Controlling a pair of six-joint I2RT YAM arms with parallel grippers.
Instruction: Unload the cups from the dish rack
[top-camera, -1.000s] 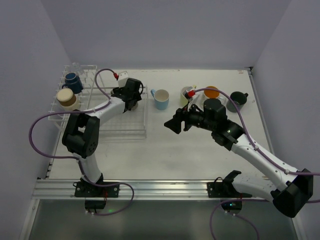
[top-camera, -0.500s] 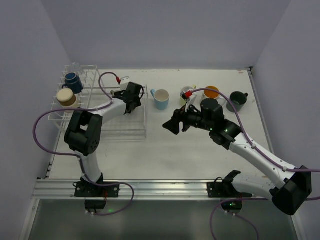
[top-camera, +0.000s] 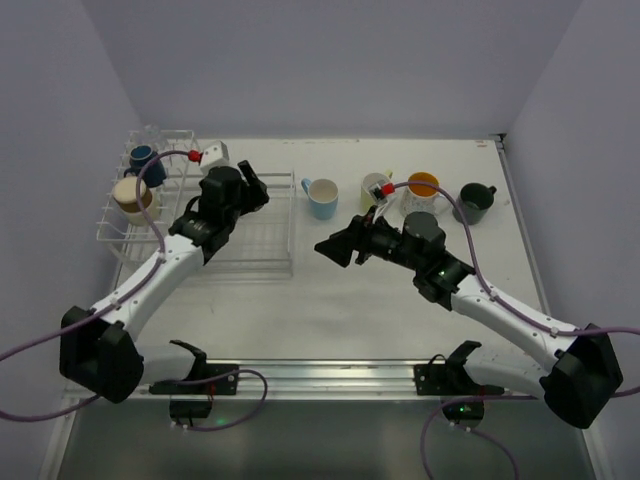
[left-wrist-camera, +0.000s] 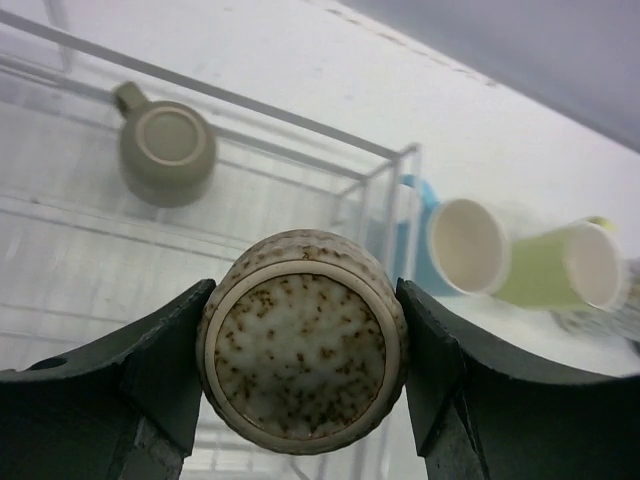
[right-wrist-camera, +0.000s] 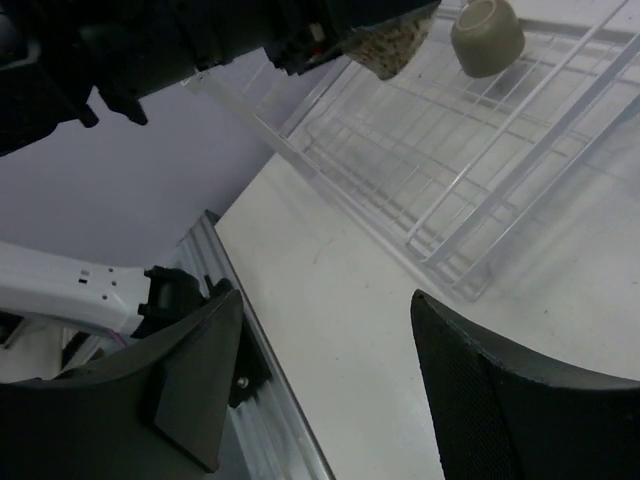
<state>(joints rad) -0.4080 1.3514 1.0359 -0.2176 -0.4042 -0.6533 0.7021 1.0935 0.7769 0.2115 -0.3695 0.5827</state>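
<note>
My left gripper (top-camera: 248, 186) (left-wrist-camera: 303, 350) is shut on a small speckled grey-brown cup (left-wrist-camera: 303, 345) (right-wrist-camera: 392, 45), held bottom toward the camera above the dish rack (top-camera: 255, 262) (left-wrist-camera: 300, 125) (right-wrist-camera: 440, 200). A second grey-brown cup (left-wrist-camera: 167, 152) (right-wrist-camera: 487, 35) lies upside down in the basket. A navy cup (top-camera: 143, 157) and a cream cup (top-camera: 130, 195) sit on the prongs. On the table stand a light blue cup (top-camera: 322, 198) (left-wrist-camera: 468, 245), a yellow-green cup (top-camera: 375, 188) (left-wrist-camera: 545, 275), an orange-lined cup (top-camera: 423, 186) and a dark green cup (top-camera: 472, 203). My right gripper (top-camera: 335, 248) (right-wrist-camera: 325, 330) is open and holds nothing, right of the rack.
The rack's right wall (top-camera: 291, 215) stands between the held cup and the light blue cup. The metal rail (top-camera: 320, 375) (right-wrist-camera: 250, 400) runs along the table's near edge. Walls close in the left, back and right sides.
The left arm has stretched out low and its gripper has risen over the basket with the speckled cup, shifting slightly left. The right gripper has edged left toward the rack.
</note>
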